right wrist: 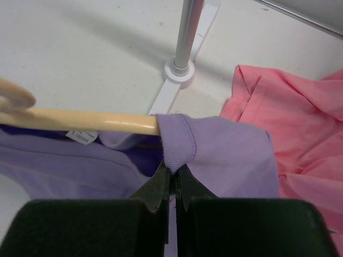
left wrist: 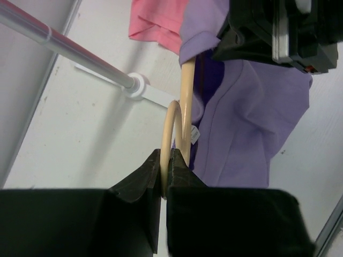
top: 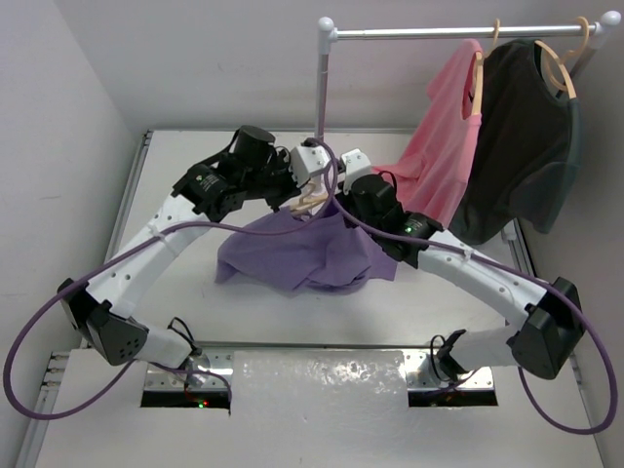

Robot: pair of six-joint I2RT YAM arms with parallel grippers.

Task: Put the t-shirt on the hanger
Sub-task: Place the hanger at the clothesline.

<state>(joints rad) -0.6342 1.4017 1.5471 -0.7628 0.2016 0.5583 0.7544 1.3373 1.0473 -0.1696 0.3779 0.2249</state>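
light: bright, even, from above; the white worktop [top: 253,314] looks washed pale
shadows: soft, faint beneath the crumpled lavender cloth t-shirt [top: 302,258]
glare: sheen along the pale tan wooden hanger [right wrist: 96,120]; glints on the crinkled pale sheet [top: 317,375]
focus: black left pincer fingers [left wrist: 136,184] and right pincer fingers [right wrist: 155,187] dark, soft up close

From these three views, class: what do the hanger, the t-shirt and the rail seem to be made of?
The hanger: probably pale wood, smooth, slightly glossy; a highlight runs along its arm.
The t-shirt: soft matte knit cloth; it folds, with a ribbed collar.
The rail: likely metal; silvery and shiny.
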